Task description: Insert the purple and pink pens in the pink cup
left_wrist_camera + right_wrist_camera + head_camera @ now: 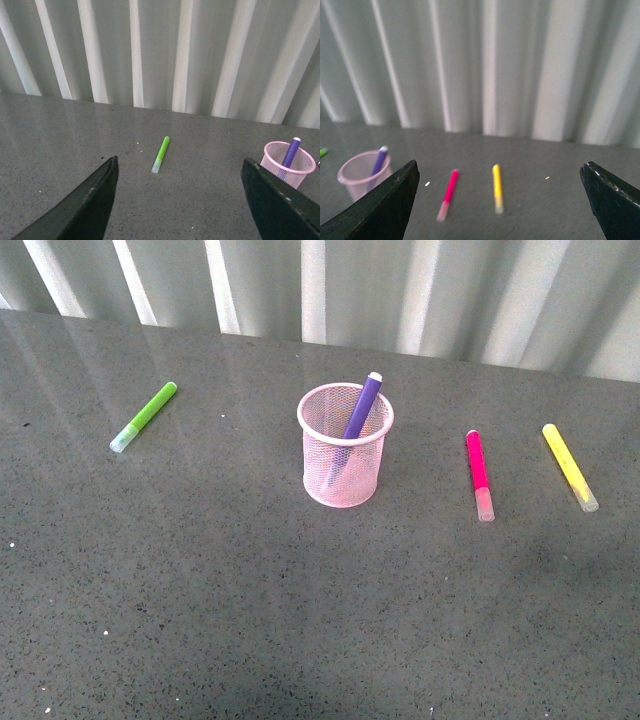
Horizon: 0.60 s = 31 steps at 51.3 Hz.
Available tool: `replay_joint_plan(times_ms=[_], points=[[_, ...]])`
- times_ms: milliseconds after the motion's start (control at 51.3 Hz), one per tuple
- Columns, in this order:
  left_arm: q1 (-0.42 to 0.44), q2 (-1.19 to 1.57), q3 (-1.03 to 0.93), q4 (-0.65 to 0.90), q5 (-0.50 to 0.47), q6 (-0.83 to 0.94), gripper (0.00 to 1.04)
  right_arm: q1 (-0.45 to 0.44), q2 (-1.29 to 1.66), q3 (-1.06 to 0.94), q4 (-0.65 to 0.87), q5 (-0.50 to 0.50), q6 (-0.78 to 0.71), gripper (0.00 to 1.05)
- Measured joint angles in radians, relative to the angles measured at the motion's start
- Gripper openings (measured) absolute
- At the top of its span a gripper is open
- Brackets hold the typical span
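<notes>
front cam: pink cup [365, 478] stood upright mid-table [250, 600]. purple pen [361, 408] was already in it, tilted toward the R/back rim, with its pale end sticking out above the rim. pink pen [478, 468] wasn't in. It lay flat on the table to the R of the cup, apart from it, cap end toward the cam. yellow marker [568, 464] lay further R, near the pink one w/o contact. green marker [146, 415] lay well off to the L. L gripper [180, 159] hung above the table, jaws spread wide, gripping nothing. R gripper [501, 162] was the same: wide apart, empty. R wrist img was blurry.
</notes>
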Motion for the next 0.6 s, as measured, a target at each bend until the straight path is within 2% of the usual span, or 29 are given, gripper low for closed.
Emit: replay_joint_plan(times_ms=[58,117,156,253,331,448,526,604], points=[[0.0,0.0,0.0,0.0,0.0,0.0,0.89,-0.051,0.095,0.055,-0.071,-0.127,0.009,0.98],[0.0,0.0,0.0,0.0,0.0,0.001,0.99,-0.114,0.23,0.133,-0.006,-0.213,0.035,0.98],[0.0,0.0,0.0,0.0,0.0,0.002,1.0,-0.159,0.329,0.201,0.074,-0.238,0.05,0.98],[0.0,0.0,0.0,0.0,0.0,0.001,0.98,-0.225,0.594,0.394,0.292,-0.191,0.084,0.98],[0.0,0.0,0.0,0.0,0.0,0.001,0.98,-0.221,0.894,0.603,0.369,-0.111,0.125,0.98],[0.0,0.0,0.0,0.0,0.0,0.001,0.98,-0.172,1.325,0.909,0.214,-0.01,0.16,0.98],[0.0,0.0,0.0,0.0,0.0,0.001,0.98,-0.132,1.594,1.11,0.04,0.004,0.197,0.98],[0.0,0.0,0.0,0.0,0.0,0.001,0.98,-0.093,1.77,1.236,-0.058,0.031,0.223,0.98]])
